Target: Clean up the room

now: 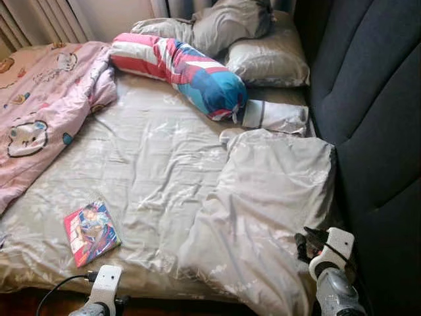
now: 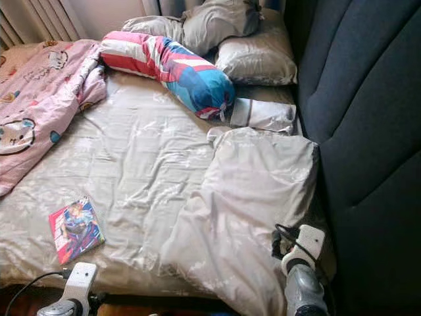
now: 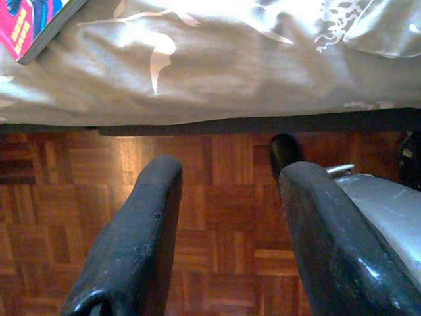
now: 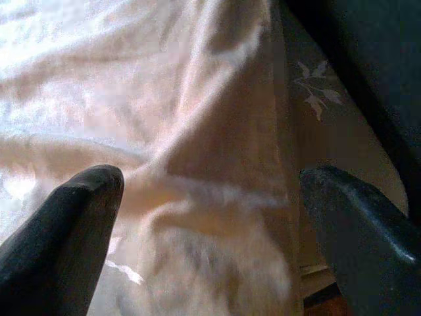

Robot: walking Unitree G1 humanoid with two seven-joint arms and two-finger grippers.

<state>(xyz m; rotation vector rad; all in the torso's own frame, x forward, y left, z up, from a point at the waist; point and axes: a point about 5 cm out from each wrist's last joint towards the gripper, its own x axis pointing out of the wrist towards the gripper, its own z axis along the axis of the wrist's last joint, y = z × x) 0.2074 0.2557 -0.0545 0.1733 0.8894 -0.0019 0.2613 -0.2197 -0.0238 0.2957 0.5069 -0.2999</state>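
A beige bed sheet (image 1: 151,158) covers the bed. On it, at the front left, lies a colourful book (image 1: 91,232), whose corner shows in the left wrist view (image 3: 29,20). A crumpled beige cloth (image 1: 263,197) lies at the right, by the dark headboard (image 1: 368,99). My right gripper (image 4: 214,178) is open just over this cloth's near end, its fingers (image 1: 309,240) spread on either side of a fold. My left gripper (image 3: 227,174) hangs open below the bed's front edge, over the wooden floor (image 3: 217,217), holding nothing.
A pink cartoon blanket (image 1: 46,105) is bunched at the left. A striped red, white and blue bolster (image 1: 184,69) lies across the back, with grey pillows (image 1: 263,56) behind it and a small white folded cloth (image 1: 276,115) beside it. Curtains hang at the far left.
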